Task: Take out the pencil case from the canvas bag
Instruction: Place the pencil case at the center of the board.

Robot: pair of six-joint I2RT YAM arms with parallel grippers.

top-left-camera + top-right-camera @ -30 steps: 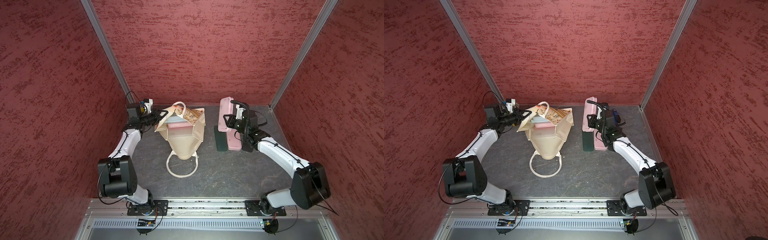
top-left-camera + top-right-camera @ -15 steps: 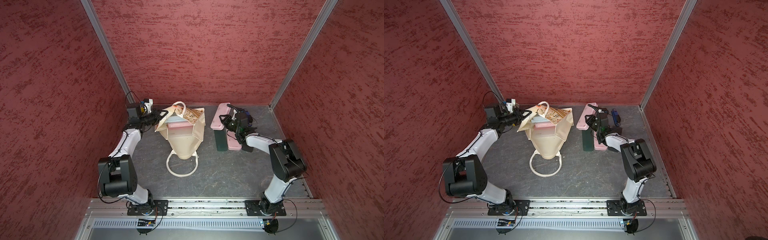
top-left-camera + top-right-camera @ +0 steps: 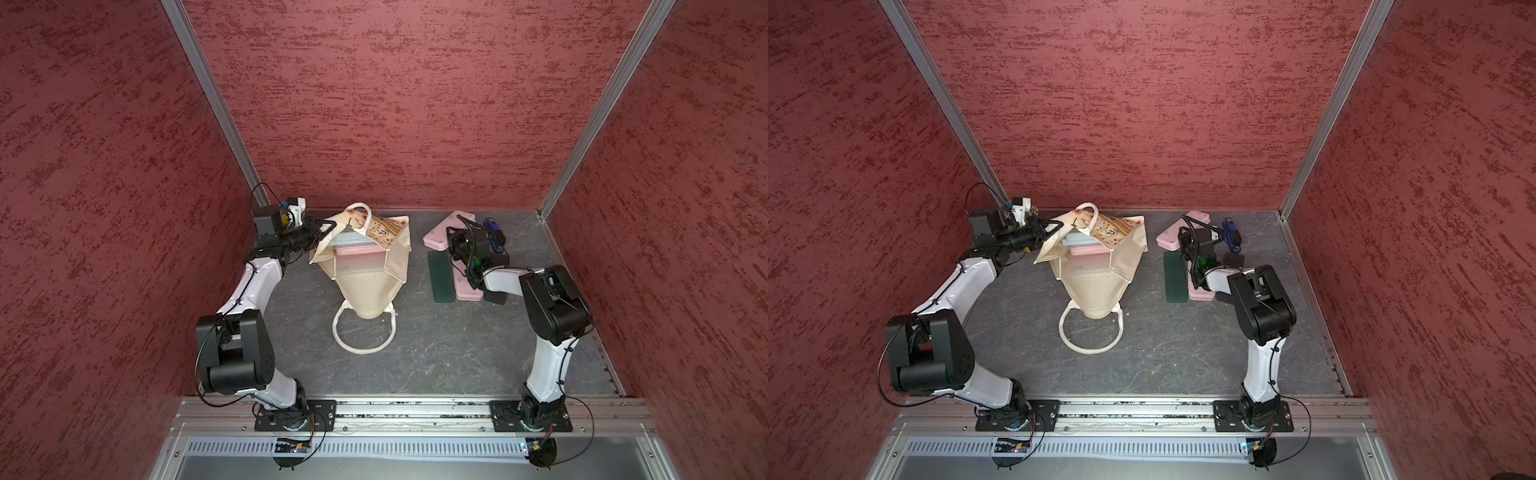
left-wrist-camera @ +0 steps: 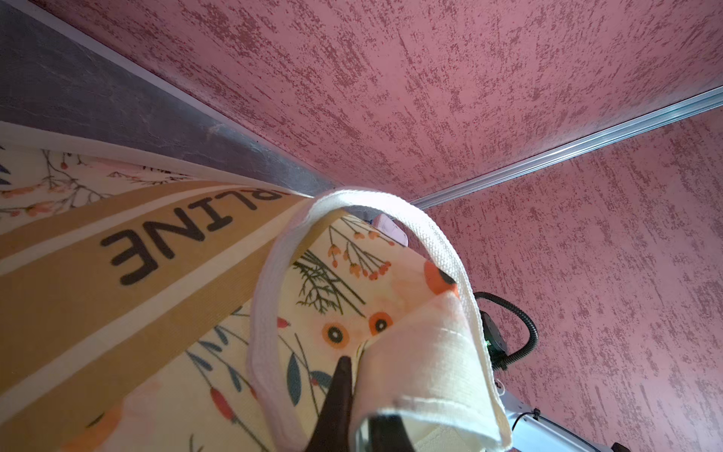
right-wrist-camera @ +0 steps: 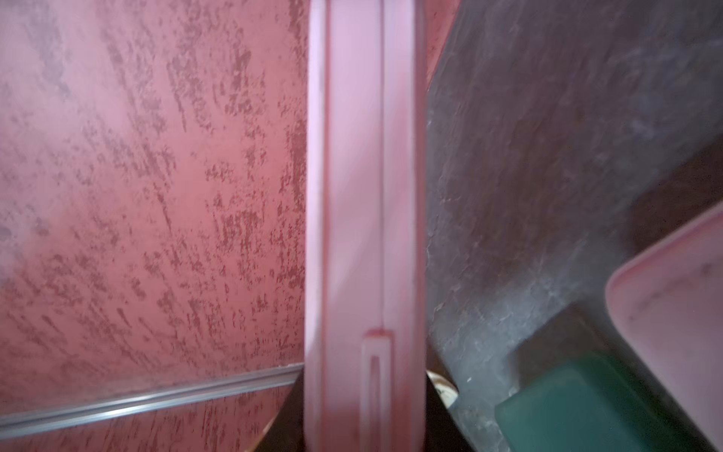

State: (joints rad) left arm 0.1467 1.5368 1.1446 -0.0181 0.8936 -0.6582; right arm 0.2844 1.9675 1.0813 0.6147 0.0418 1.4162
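My left tool [image 3: 326, 227] is clenched on the rim of the canvas bag [image 3: 365, 286] at the corner of its mouth nearest my left arm, pinching a fold of cream cloth beside the white handle [image 4: 442, 250]. The bag lies on the table [image 3: 436, 353] with its mouth open upward and the narrow end of its rim toward me. Its other handle lies looped on the table in front of it. Two cases show in the open mouth, a pale blue case [image 3: 353, 240] above a pink one [image 3: 359, 250], both lying across the opening.

My right tool [image 5: 364, 422] grasps the pink pencil case [image 3: 436, 237], which is out of the bag and well to its right. In both top views its long axis runs on a slant, one end toward the far right, the other toward the bag, near the far end of a green case [image 3: 440, 278]. In the right wrist view it runs straight out from the tool, seamed edge toward the camera. I cannot tell if it touches the table.
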